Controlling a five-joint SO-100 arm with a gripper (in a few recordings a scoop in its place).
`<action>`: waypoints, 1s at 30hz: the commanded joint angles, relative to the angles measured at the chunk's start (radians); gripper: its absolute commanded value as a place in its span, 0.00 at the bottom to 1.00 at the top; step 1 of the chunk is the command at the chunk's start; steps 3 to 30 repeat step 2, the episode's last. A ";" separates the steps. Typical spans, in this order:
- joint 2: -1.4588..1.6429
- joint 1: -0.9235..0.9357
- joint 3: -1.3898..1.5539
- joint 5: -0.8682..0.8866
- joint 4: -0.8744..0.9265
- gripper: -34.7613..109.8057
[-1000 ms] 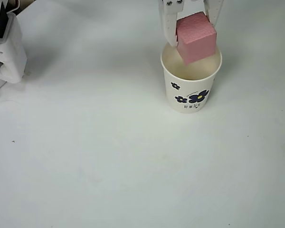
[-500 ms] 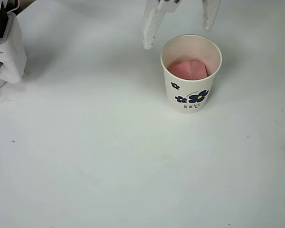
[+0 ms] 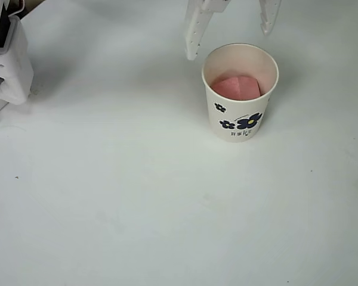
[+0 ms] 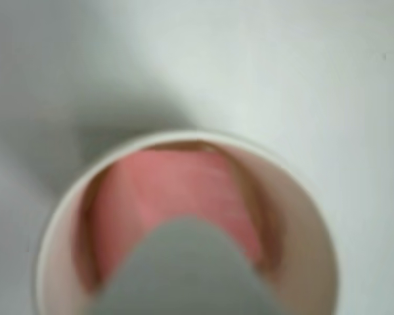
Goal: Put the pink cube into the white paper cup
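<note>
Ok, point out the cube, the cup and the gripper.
cube [image 3: 237, 87], overhead view, on its pink top face down inside the cup.
cup [image 3: 241, 122], overhead view, on its outer side wall by the blue flower print.
gripper [image 3: 231, 40], overhead view, midway between its two spread white fingertips.

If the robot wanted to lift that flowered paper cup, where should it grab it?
Probably the white paper cup by its side wall, just under the rim, coming in level from the bare table on the picture's left. It stands upright and round, and the pink cube fills its mouth. The hand hangs open.
</note>
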 commanded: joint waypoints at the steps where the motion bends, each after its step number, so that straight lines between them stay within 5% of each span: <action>1: 0.035 0.002 -0.061 -0.009 0.003 0.58; 30: 0.035 0.002 -0.061 -0.009 0.003 0.58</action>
